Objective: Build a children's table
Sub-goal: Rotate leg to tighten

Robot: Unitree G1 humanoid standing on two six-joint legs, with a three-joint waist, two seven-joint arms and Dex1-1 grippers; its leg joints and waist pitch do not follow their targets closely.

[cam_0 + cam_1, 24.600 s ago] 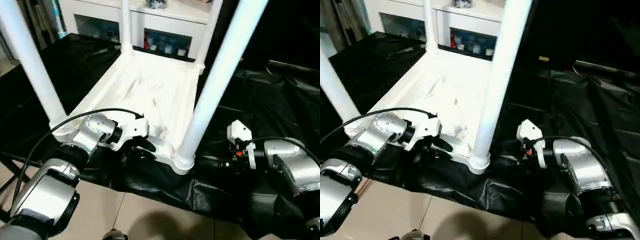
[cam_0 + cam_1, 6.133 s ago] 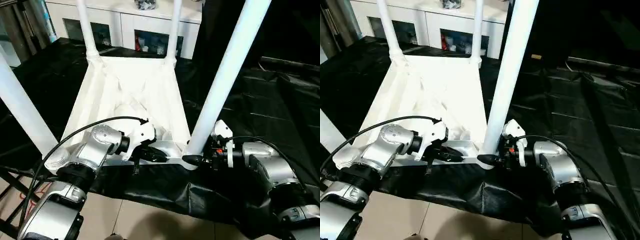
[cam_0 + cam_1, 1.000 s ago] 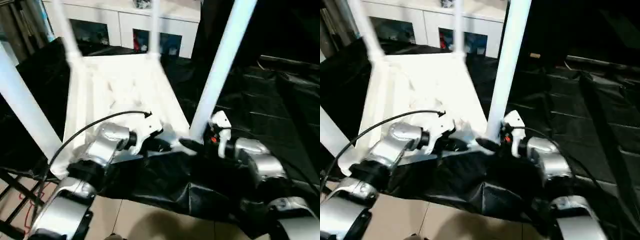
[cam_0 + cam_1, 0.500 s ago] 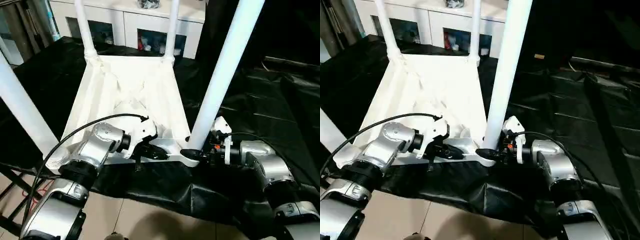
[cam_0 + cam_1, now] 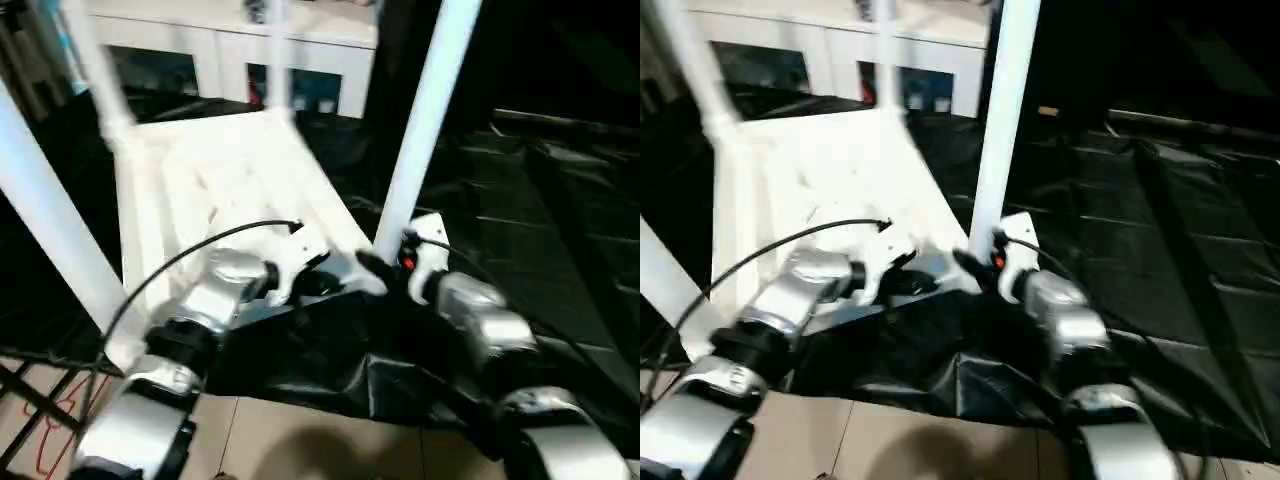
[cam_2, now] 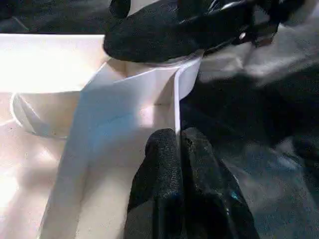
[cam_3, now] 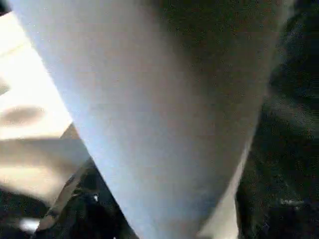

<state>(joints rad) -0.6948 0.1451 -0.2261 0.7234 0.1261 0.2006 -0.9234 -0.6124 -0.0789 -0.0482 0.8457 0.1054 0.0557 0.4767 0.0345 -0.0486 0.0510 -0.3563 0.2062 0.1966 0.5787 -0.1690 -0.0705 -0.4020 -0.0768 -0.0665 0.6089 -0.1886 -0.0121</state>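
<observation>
Upturned table, near-right leg between the two arms

The children's table (image 5: pixel 230 190) lay upside down on the black sheet (image 5: pixel 520 200), legs upright. At its near rim the left gripper (image 6: pixel 175 149) was clenched on the thin wall; the right gripper (image 5: pixel 372 268) straddled the near-right leg (image 5: pixel 420 130) at its socket, closest to it, jaws parted.

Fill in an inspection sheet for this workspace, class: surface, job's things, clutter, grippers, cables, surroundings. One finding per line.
Surface: black sheeting, wrinkled, draped over the front edge.
Job's things: children's table upside down, four legs pointing up; near right leg in its corner socket.
Clutter: nothing seen.
Grippers: left gripper shut on the table's near rim; right gripper at the base of the near right leg, grip unclear.
Cables: black cable arching over the left forearm.
Surroundings: white cabinet behind; tiled floor in front.
</observation>
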